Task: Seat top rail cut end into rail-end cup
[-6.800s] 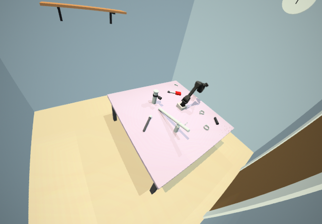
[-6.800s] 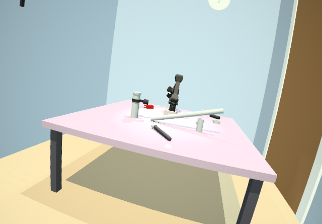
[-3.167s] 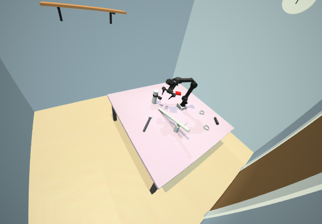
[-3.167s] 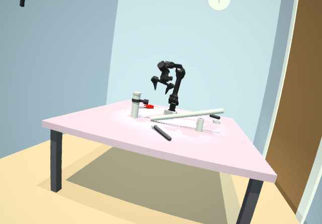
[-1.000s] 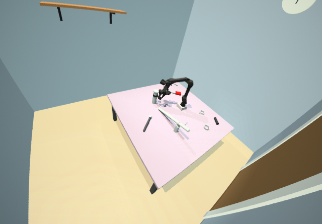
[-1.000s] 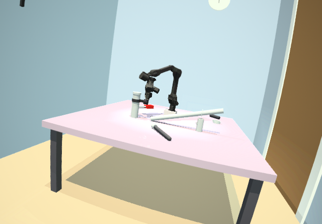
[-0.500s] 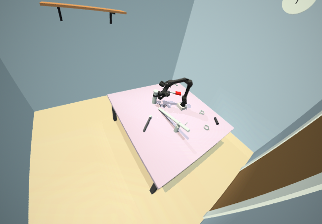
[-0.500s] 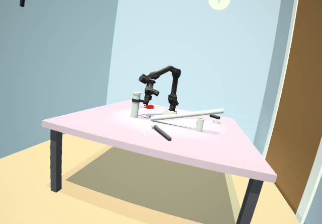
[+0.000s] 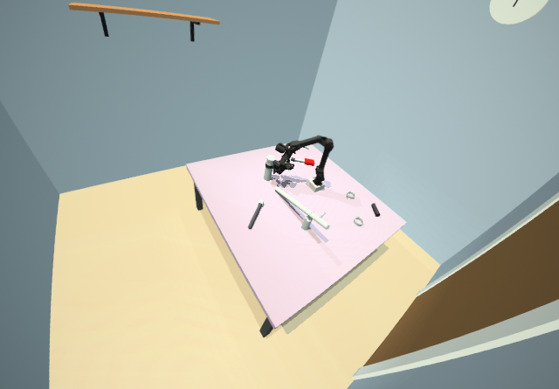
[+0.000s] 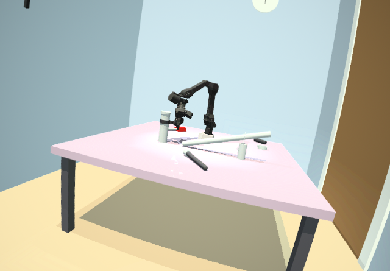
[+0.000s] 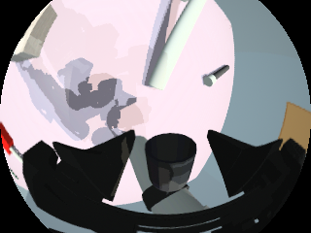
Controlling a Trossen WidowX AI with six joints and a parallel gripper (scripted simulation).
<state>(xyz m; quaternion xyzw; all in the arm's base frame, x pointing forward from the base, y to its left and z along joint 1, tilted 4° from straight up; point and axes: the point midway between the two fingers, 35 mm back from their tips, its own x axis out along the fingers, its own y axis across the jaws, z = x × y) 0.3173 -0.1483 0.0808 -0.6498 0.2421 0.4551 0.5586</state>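
Observation:
The big grey post (image 9: pixel 267 175) (image 10: pixel 163 133) (image 11: pixel 183 203) stands upright with a black brace band (image 10: pixel 163 121) high on it, below the cap. The dark rail-end cup (image 11: pixel 170 170) hangs on the band, its empty mouth facing the wrist camera. My gripper (image 9: pixel 282 169) (image 10: pixel 178 125) (image 11: pixel 172 134) is open, its fingers on either side of the cup with gaps showing. The pale rail (image 9: pixel 302 207) (image 10: pixel 226 138) (image 11: pixel 177 46) slants over the small post (image 9: pixel 307 222) (image 10: pixel 242 151). Its low end lies near the table, short of the big post and outside the cup. The loop cap is too small to make out clearly.
A red-handled tool (image 9: pixel 309 162) (image 10: pixel 181 128) (image 11: pixel 6 141) is behind the gripper. A dark-handled tool (image 9: pixel 256 215) (image 10: pixel 195 160) (image 11: pixel 221 73) lies in front of the rail. A black cylinder (image 9: pixel 376 209) (image 10: pixel 260 140) and two ring-shaped pieces lie beyond the rail's raised end.

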